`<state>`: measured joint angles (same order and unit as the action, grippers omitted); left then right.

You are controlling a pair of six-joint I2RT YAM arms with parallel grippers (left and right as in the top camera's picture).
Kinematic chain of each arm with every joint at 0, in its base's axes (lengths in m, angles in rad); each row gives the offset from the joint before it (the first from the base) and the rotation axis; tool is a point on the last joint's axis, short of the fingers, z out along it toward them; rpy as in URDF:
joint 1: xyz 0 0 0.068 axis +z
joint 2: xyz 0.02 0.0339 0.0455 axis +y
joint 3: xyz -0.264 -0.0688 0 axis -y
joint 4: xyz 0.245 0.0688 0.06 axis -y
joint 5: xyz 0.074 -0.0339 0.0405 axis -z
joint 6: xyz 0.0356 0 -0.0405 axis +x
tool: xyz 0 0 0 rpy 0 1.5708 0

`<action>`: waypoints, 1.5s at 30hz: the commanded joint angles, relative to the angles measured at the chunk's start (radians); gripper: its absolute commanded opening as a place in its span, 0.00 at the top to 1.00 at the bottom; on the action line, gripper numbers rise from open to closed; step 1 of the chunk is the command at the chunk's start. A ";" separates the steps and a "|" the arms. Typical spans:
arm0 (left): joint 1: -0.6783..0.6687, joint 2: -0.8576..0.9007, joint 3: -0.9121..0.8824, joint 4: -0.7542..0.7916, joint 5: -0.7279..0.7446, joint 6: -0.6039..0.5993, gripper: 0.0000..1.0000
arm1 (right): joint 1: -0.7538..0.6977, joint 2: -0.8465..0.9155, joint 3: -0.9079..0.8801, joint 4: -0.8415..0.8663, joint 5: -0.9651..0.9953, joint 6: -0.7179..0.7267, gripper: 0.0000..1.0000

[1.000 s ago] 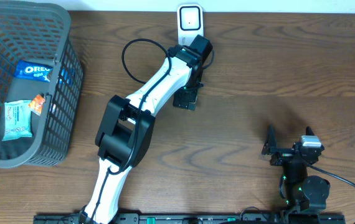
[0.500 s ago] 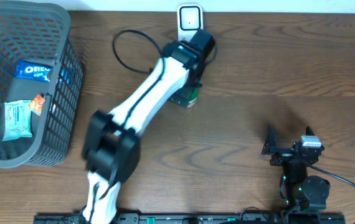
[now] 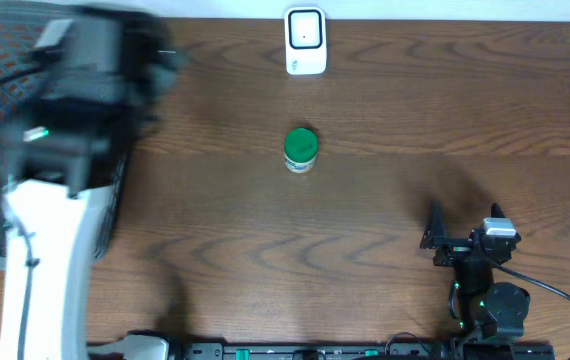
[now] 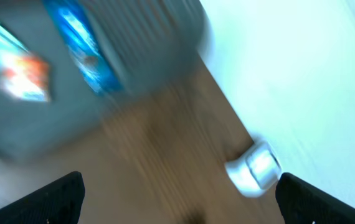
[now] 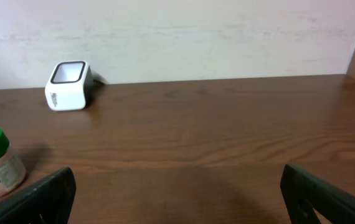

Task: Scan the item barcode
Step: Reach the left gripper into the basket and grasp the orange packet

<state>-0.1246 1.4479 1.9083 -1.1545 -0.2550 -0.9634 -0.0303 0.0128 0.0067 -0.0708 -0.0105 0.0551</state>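
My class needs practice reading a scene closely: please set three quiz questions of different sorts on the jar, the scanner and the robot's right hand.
1. True or false: the jar touches the scanner.
2. Seen from overhead, the scanner is: A) beyond the jar, apart from it; B) on top of the jar; C) left of the jar, against it.
3. What does the right hand hold?

Key: 1 false; 2 A; 3 nothing, it is open and empty.
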 commanded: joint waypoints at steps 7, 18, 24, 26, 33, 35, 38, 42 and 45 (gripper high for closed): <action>0.431 0.053 0.007 -0.172 0.057 0.300 0.02 | 0.005 -0.003 -0.001 -0.004 0.001 -0.011 0.01; 0.478 0.358 0.007 -0.164 0.060 0.266 0.02 | 0.005 -0.003 -0.001 -0.004 0.001 -0.011 0.01; 0.482 0.514 0.006 -0.142 0.060 0.259 0.02 | 0.005 -0.003 -0.001 -0.004 0.001 -0.011 0.01; 0.482 0.564 0.006 -0.130 0.051 0.259 0.02 | 0.005 -0.003 -0.001 -0.004 0.001 -0.011 0.01; 0.494 0.692 0.004 -0.088 0.000 0.311 0.02 | 0.005 -0.003 -0.001 -0.004 0.001 -0.011 0.01; 0.500 0.715 -0.004 -0.069 0.000 0.348 0.03 | 0.005 -0.003 -0.001 -0.004 0.001 -0.011 0.01; 0.511 0.732 -0.027 -0.047 0.000 0.361 0.02 | 0.005 -0.003 -0.001 -0.004 0.001 -0.011 0.01; 0.529 0.735 -0.070 -0.013 0.000 0.362 0.02 | 0.005 -0.003 -0.001 -0.004 0.001 -0.011 0.01; 0.541 0.735 -0.113 0.031 0.029 0.414 0.02 | 0.005 -0.003 -0.001 -0.004 0.001 -0.011 0.01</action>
<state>0.4026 2.1700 1.8294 -1.1450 -0.2340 -0.6113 -0.0303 0.0128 0.0067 -0.0708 -0.0105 0.0551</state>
